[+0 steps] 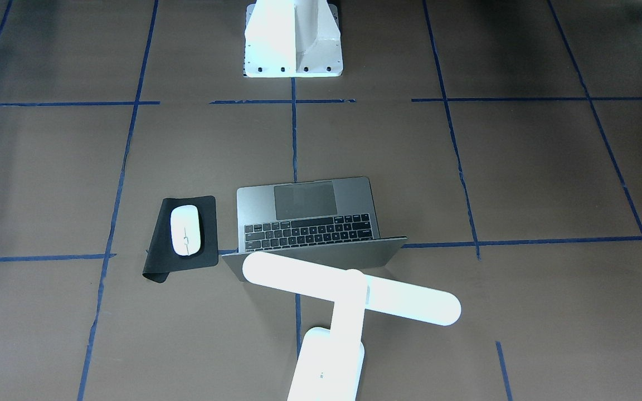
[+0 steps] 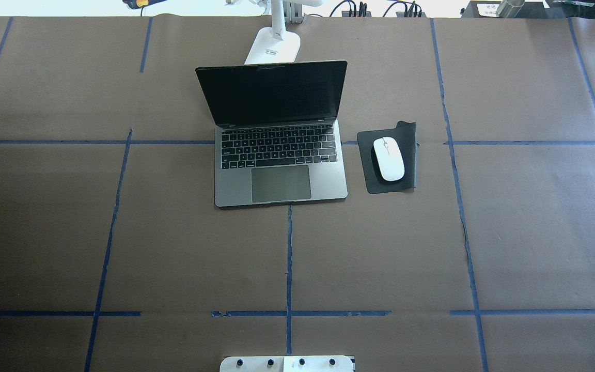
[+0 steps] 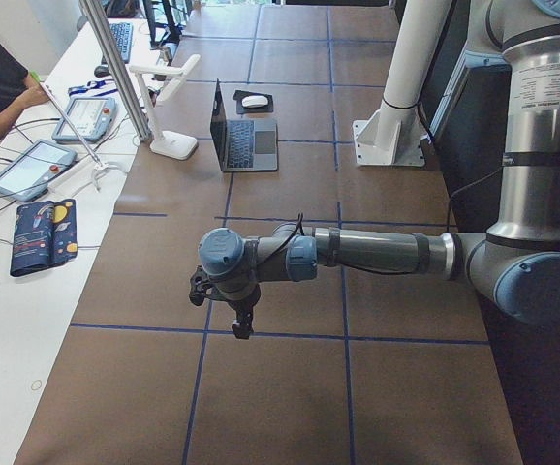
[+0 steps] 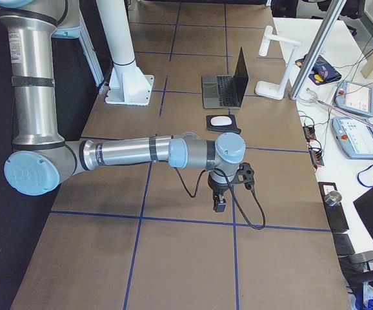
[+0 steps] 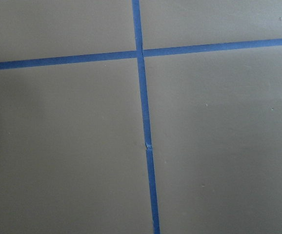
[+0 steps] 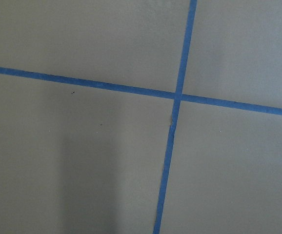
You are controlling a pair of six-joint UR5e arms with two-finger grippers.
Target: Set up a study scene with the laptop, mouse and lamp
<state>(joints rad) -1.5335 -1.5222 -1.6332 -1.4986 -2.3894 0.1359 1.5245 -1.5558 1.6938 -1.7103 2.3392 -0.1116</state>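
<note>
Laptop, mouse and lamp grouped mid-table, both arms out at the table's ends.

Nearest the robot, the white pedestal (image 2: 287, 363) sits at the table (image 2: 173, 248) edge. Beyond it the laptop (image 2: 281, 155) stands open, screen dark, keyboard toward the robot. Just beside it, on the robot's right, the mouse (image 2: 388, 158) lies on a black mat (image 2: 406, 134). The lamp (image 1: 349, 289) stands upright just behind the lid. The left gripper (image 3: 243, 325) and right gripper (image 4: 219, 203) hang over bare taped paper; I cannot tell how wide their jaws are.

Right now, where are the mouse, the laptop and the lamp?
mouse (image 2: 388, 158): overhead view, middle of its white top.
laptop (image 2: 278, 147): overhead view, on the keyboard.
lamp (image 1: 349, 287): front-facing view, middle of the bar head.
</note>
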